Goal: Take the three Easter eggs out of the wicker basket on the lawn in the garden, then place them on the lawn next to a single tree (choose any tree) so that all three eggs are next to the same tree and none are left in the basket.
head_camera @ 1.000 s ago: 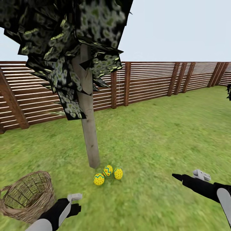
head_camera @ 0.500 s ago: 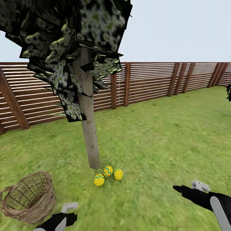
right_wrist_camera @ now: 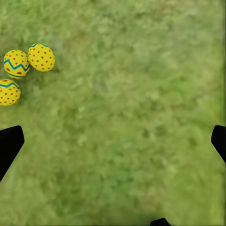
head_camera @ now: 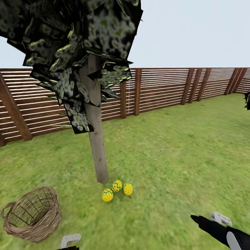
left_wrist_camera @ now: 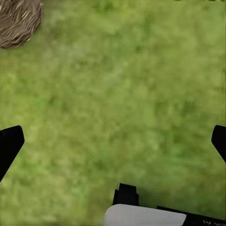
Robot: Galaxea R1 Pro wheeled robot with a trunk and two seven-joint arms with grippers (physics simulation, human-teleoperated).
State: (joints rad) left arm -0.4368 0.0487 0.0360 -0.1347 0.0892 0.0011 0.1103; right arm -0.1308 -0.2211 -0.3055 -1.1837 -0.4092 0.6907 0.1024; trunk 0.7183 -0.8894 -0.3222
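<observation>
Black fingertips (right_wrist_camera: 10, 143) of right gripper (right_wrist_camera: 113, 146) spread wide, nothing between them, only lawn (right_wrist_camera: 136, 94) beneath. Three Easter eggs (right_wrist_camera: 23, 70) lie clustered on grass ahead of right gripper, off toward one fingertip, not touching it. Head view: eggs (head_camera: 117, 190) sit at foot of tree (head_camera: 97, 152), near its trunk, forward and to left of right gripper (head_camera: 199, 220). Left gripper (left_wrist_camera: 113, 146) likewise wide open, empty, over bare grass. Wicker basket (left_wrist_camera: 18, 21) ahead of it, well apart; in head view basket (head_camera: 33, 217) appears empty.

Three Easter eggs (right_wrist_camera: 23, 70) clustered on lawn (right_wrist_camera: 136, 117), ahead of spread pincer (right_wrist_camera: 113, 143) fingertips (right_wrist_camera: 9, 143), off to the left.
</observation>
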